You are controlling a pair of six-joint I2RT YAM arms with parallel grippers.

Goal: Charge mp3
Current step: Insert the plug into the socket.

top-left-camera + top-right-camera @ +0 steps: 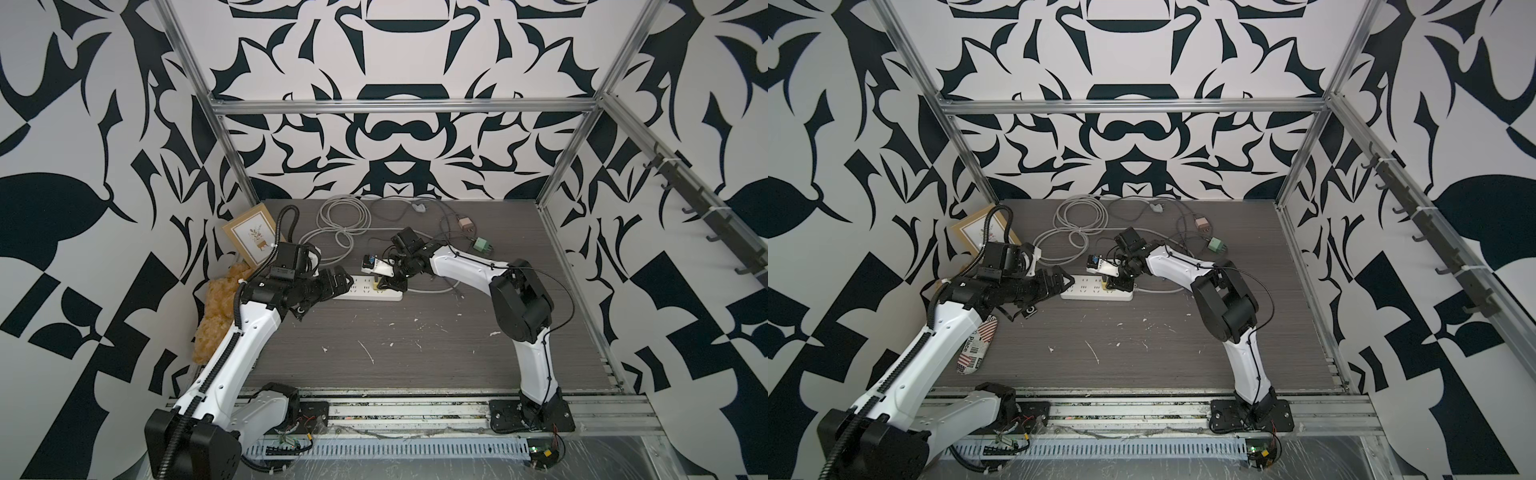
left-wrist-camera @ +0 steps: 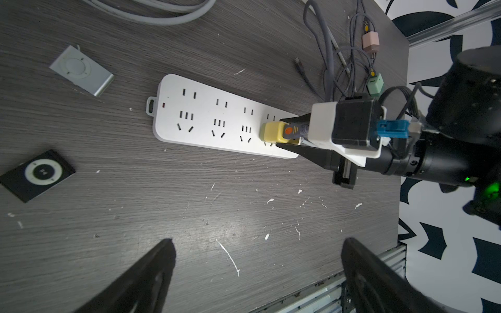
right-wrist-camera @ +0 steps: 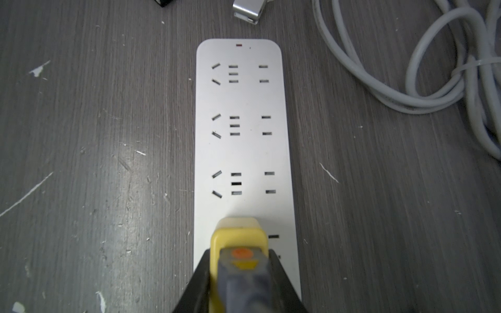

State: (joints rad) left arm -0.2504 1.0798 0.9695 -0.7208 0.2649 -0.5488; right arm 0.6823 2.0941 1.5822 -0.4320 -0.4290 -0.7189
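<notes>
The mp3 players show in the left wrist view. My right gripper [image 3: 240, 253] is shut on a yellow charger cube [image 3: 238, 235] with a grey cable plug in its back. The cube sits on the right end socket of the white power strip [image 2: 206, 116], also seen in a top view [image 1: 365, 293]. In the left wrist view the right gripper [image 2: 279, 132] clamps the yellow cube [image 2: 271, 132] from both sides. My left gripper [image 2: 259, 241] is open and empty, hovering at the strip's left end [image 1: 343, 280].
A silver square player [image 2: 81, 71] and a black square player [image 2: 38, 174] lie left of the strip. Pink [image 2: 370, 40] and green [image 2: 375, 85] charger cubes with tangled cables lie behind. A coiled grey cable [image 1: 343, 220], picture frame [image 1: 249, 237] and plush toy [image 1: 216, 307] sit at back left.
</notes>
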